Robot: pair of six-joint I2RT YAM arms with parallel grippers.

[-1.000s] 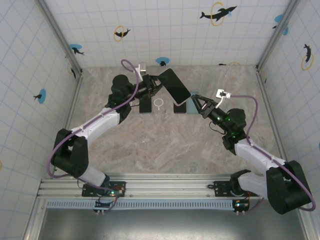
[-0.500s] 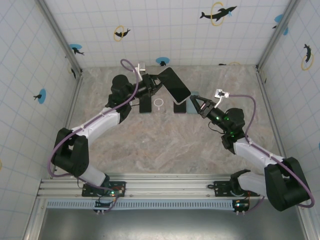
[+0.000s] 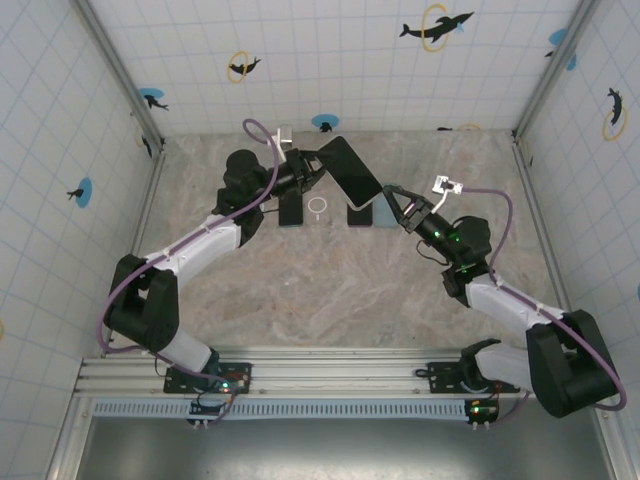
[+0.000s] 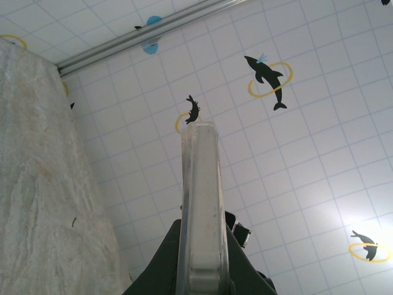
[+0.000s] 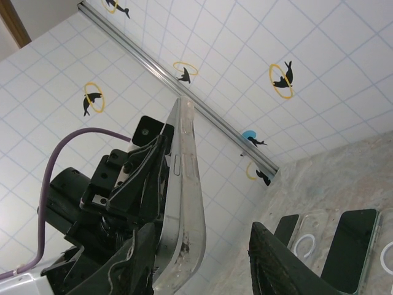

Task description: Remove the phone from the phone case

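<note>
Cased phone (image 3: 352,174) held in the air above the far part of the table (image 3: 330,290), between the two arms. In the top view its long axis runs diagonally, far-left end to near-right end, dark face up. Left end effector (image 3: 312,163) clamped on the far-left end. Right end effector (image 3: 393,203) at the near-right end, fingers apart either side of the edge; contact cannot be told.

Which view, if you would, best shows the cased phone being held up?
Top external: the cased phone shows its broad dark face there. Both wrist views catch it edge-on, clear case rim toward the lens.
</note>
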